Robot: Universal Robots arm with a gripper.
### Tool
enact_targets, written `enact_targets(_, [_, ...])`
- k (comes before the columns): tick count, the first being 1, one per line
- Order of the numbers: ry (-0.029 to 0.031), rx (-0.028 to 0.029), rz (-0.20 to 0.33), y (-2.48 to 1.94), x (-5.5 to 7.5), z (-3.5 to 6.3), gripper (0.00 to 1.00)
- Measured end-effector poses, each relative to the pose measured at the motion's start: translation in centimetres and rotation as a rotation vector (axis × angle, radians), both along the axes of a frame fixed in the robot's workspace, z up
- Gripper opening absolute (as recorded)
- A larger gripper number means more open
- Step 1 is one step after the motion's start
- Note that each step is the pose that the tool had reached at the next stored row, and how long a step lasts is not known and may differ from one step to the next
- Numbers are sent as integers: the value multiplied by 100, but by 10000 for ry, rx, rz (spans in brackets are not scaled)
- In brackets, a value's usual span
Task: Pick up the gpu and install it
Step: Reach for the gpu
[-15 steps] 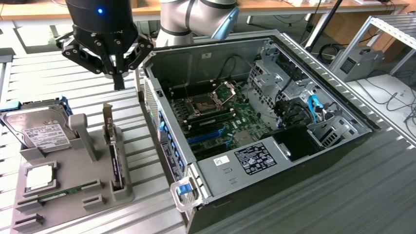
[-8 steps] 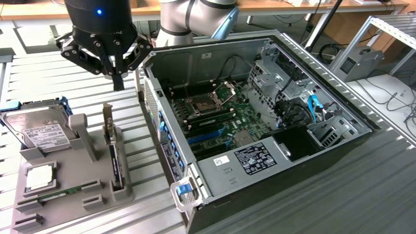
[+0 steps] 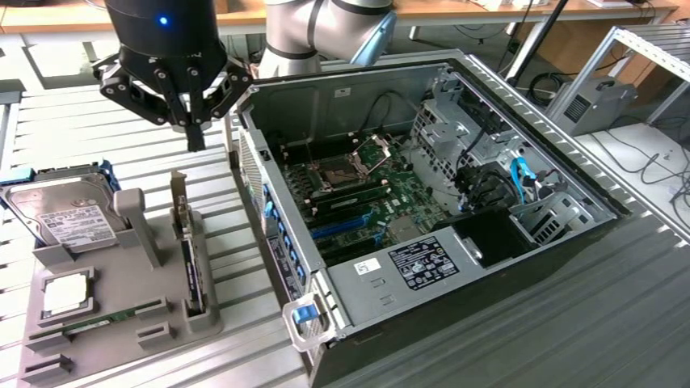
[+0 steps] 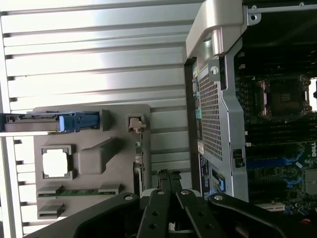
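**Gripper** (image 3: 195, 144) (image 4: 168, 176): fingers pressed together, nothing between them. It hangs in the air over the far end of the gray holder, clear of every part.

**Gpu** (image 3: 192, 259) (image 4: 141, 158): the item nearest below the gripper, untouched. It stands on edge in a slot along the holder's side facing the case, with its silver bracket (image 3: 178, 194) upright at the far end.

**Gray holder** (image 3: 135, 234) (image 4: 94, 156): sits on the slatted metal table (image 3: 97, 137), at the exterior view's left.

**Hard drive** (image 3: 67, 218): silver with a white label, in a blue frame, propped at the holder's far left.

**Processor chip** (image 3: 67, 295) (image 4: 55, 163): lies flat in a square pocket.

**Memory stick** (image 3: 103, 323) (image 4: 79, 191): narrow and green, lying in a near slot.

**Computer case** (image 3: 431, 267) (image 4: 218, 99): just right of the holder, side panel off. The motherboard (image 3: 367, 202) is exposed, with blue slots showing.
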State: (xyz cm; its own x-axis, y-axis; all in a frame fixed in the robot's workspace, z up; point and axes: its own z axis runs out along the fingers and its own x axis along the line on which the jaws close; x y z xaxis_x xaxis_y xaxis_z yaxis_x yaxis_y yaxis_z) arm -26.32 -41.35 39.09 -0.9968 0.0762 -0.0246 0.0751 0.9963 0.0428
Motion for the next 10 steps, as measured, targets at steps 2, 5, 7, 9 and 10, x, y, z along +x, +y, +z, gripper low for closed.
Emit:
enact_targets(2, [0, 0, 0, -3, -2, -1, 11])
enact_targets(5, [0, 0, 0, -7, -7, -2, 11])
enact_targets(7, [0, 0, 0, -11, -10, -2, 11])
enact_targets(9, [0, 0, 0, -14, -13, -3, 11])
enact_targets(10, [0, 1, 0, -18, -18, -4, 11])
